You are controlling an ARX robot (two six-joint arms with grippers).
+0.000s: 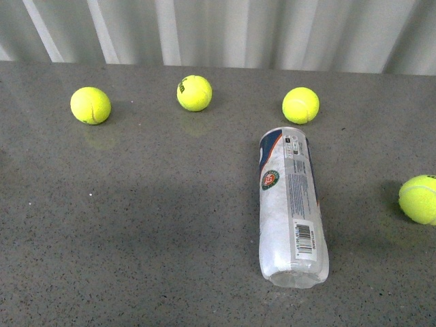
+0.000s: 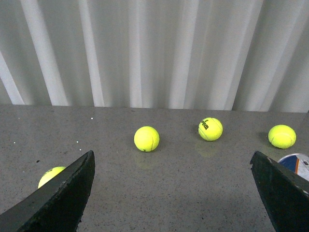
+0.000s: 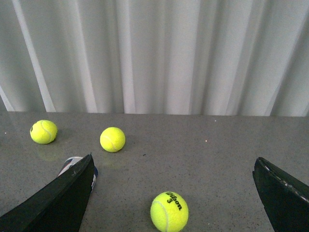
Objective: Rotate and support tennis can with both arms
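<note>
A grey speckled table (image 1: 136, 238) meets a white ribbed wall (image 1: 272, 34). The left gripper (image 2: 172, 162) and right gripper (image 3: 174, 162) face that wall, jaws spread wide, holding nothing. The tennis can (image 1: 291, 208) lies flat, its blue-labelled end just outside each gripper's jaws, apparently untouched.

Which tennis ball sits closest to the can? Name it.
The rightmost back-row ball, just beyond the far end of the tennis can; the others lie farther off.

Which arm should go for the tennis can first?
Right, probably: the tennis can lies right of centre in the front view, on that arm's side. Both the left gripper and right gripper are open and empty.
</note>
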